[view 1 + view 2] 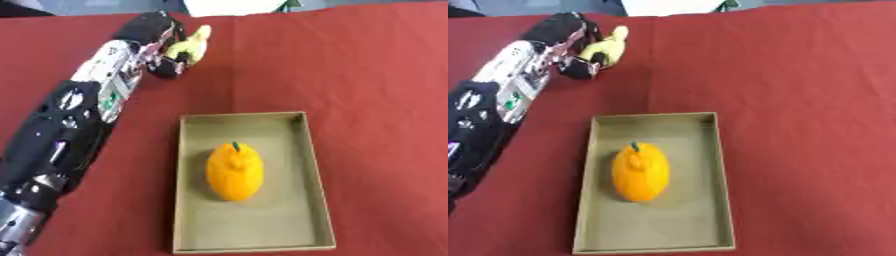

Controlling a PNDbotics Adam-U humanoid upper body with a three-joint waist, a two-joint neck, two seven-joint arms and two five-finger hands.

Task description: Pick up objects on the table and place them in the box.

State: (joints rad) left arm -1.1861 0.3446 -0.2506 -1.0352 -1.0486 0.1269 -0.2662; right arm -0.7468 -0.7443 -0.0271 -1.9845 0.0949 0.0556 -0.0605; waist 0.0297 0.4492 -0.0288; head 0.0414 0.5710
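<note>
1. While my left hand reaches to the far side of the red desk, its fingers curl around a small yellow object, possibly a banana-shaped toy; it looks held, though I cannot tell whether it has left the cloth.
2. I judge the risk to be in the carry: the yellow piece pokes out beyond the fingers and could slip on the way to the box, or catch the far wall if brought in low.
3. The open tan box sits near me and holds one orange fruit-shaped object, lying on its floor, left of centre.
4. My right hand shows in neither view.
</note>
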